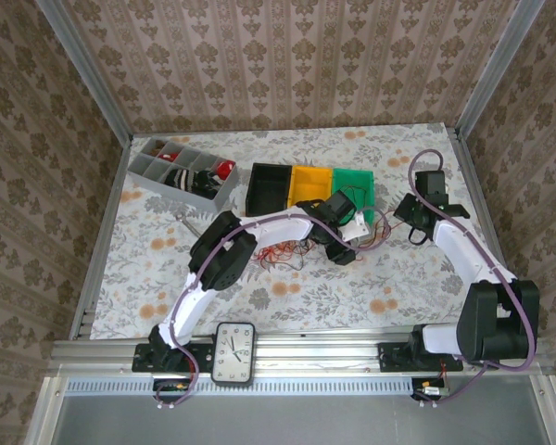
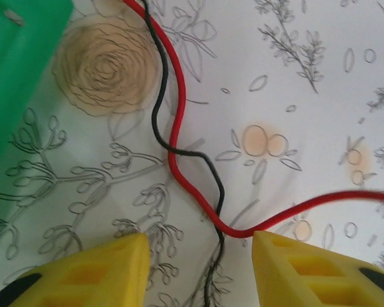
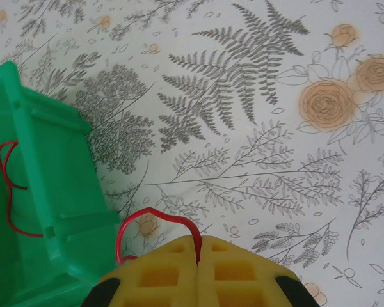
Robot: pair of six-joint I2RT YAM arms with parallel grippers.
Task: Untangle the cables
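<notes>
The step in hand looks like pulling two crossed strands apart. The left claw (image 2: 198,248) hangs released over the bench (image 1: 352,289), its yellow fingers (image 2: 109,272) set either side of the spot where the red cable (image 2: 181,96) crosses the dark cable (image 2: 160,77). It should close on one strand alone, best where the two run apart, and lift slowly so the other slips free and does not drag. The right claw (image 3: 198,244) is clenched on a red wire loop (image 3: 155,210) just beside the green bin (image 3: 57,192). It should hold firm as the anchor.

The cables (image 1: 283,255) are thin and limp. They lie in loose squiggles near the middle of the bench, just in front of the bins toward the far edge. One red strand (image 3: 2,167) lies inside the green bin.
</notes>
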